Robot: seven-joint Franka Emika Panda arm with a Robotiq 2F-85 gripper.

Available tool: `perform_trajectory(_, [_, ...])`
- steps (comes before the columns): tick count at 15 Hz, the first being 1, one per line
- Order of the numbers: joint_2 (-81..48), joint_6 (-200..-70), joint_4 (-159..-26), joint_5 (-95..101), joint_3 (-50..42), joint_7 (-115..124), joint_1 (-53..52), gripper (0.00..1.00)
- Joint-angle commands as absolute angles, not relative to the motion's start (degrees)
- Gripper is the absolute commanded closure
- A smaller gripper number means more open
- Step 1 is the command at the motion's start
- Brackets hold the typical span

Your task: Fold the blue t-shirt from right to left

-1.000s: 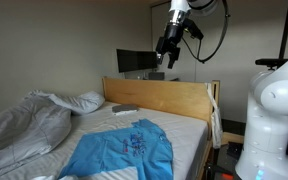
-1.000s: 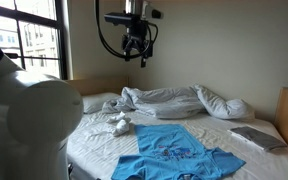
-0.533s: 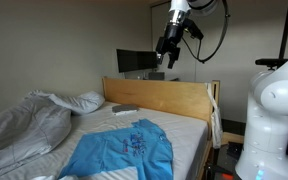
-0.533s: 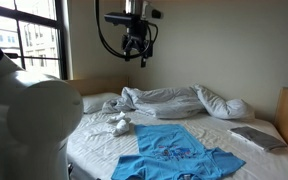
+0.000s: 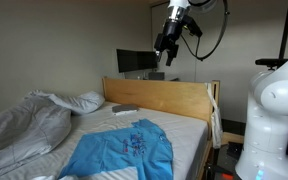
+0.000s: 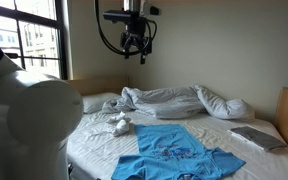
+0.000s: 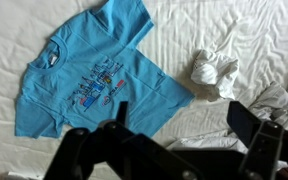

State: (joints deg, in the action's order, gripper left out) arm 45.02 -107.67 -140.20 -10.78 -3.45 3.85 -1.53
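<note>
The blue t-shirt (image 5: 122, 150) lies spread flat on the white bed, with a small darker print on its chest. It shows in both exterior views (image 6: 174, 152) and in the wrist view (image 7: 89, 75). My gripper (image 5: 165, 56) hangs high above the bed, near the ceiling, far from the shirt; it also shows in an exterior view (image 6: 135, 53). In the wrist view its two dark fingers (image 7: 184, 118) stand wide apart with nothing between them.
A rumpled grey duvet (image 5: 22, 125) (image 6: 174, 100) lies along the wall side and a white pillow (image 5: 87, 100) at the bed's head. A small white crumpled cloth (image 7: 214, 72) (image 6: 118, 124) sits beside the shirt. A wooden footboard (image 5: 159, 100) and a flat grey object (image 6: 256, 137) are near it.
The gripper has risen slightly. The shirt and bedding have not moved.
</note>
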Motion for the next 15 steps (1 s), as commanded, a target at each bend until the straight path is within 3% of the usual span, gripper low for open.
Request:
perform_trajectory(1, [42.6,-107.6,-135.4,-10.1,-2.0,1.3,-1.6,0.0])
perform_trajectory(11, [29.8,-120.5,-132.0,-0.7,11.5,11.3,-1.5,0.0])
perform_trajectory(15, [31.2,-118.6,-132.1,-1.9,9.4,8.9,-3.0,0.0])
